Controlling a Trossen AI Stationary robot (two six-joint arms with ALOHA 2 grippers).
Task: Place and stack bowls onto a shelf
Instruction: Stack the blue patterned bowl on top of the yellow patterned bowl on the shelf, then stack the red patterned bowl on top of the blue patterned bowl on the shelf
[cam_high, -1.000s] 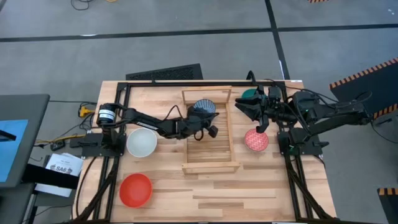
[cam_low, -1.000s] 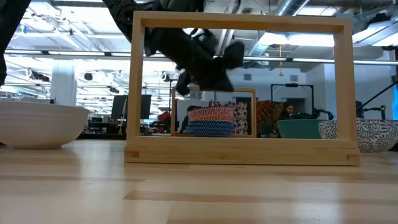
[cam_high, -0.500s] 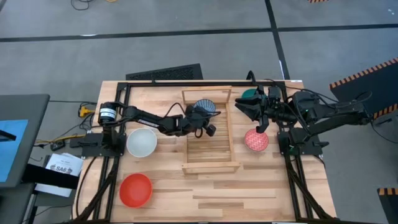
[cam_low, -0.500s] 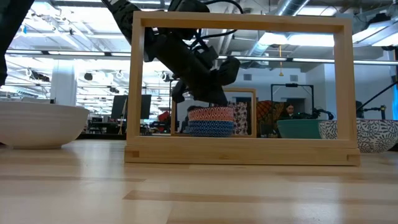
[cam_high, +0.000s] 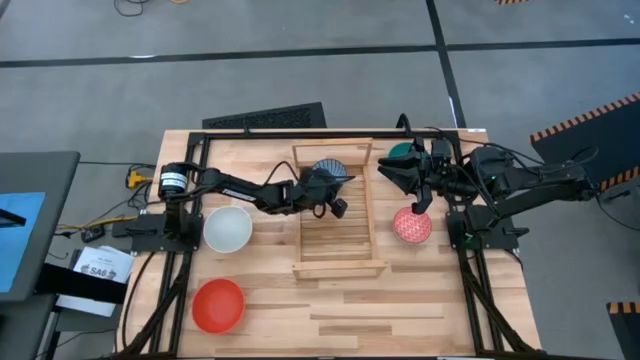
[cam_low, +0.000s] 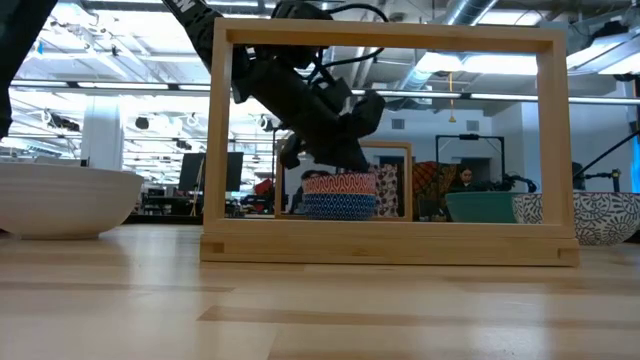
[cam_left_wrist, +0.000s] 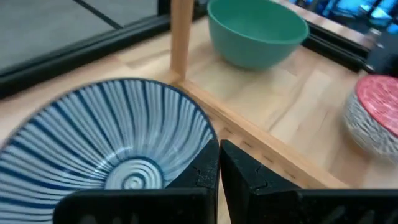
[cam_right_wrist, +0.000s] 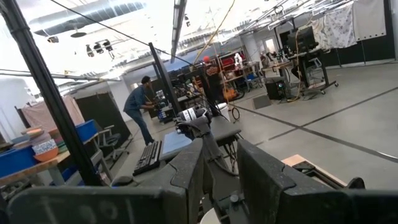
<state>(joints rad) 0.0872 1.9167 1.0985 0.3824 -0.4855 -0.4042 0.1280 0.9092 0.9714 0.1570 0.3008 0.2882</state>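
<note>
The blue-patterned bowl (cam_high: 328, 171) (cam_low: 340, 194) stands on its base at the far end of the slatted shelf (cam_high: 338, 232). My left gripper (cam_high: 326, 192) (cam_left_wrist: 219, 171) reaches over the shelf from the left and is shut on nothing, its tips at this bowl's rim. The teal bowl (cam_high: 403, 153) and the pink speckled bowl (cam_high: 411, 225) sit on the table right of the shelf. My right gripper (cam_high: 414, 183) (cam_right_wrist: 221, 167) hovers open between them, touching nothing. The white bowl (cam_high: 228, 228) and the red bowl (cam_high: 218, 305) rest left of the shelf. The yellow bowl is out of view. My left gripper is at the blue-patterned bowl's rim (cam_left_wrist: 210, 144) on its near side, its fingers shut and empty. The fingers come slanting down from the table's near-left side. The bowl stays upright with its base on the shelf slats.
The shelf's raised end rails (cam_high: 332, 150) (cam_high: 338, 268) stand at its far and near ends; in the low view the near rail frames the bowl (cam_low: 390, 40). A black frame (cam_high: 300, 132) runs along the table's far edge. Bare slats lie near of the bowl.
My left gripper has moved down slightly at the near rim of the blue-patterned bowl. The bowl has stayed in place on the shelf. My right arm has kept still.
</note>
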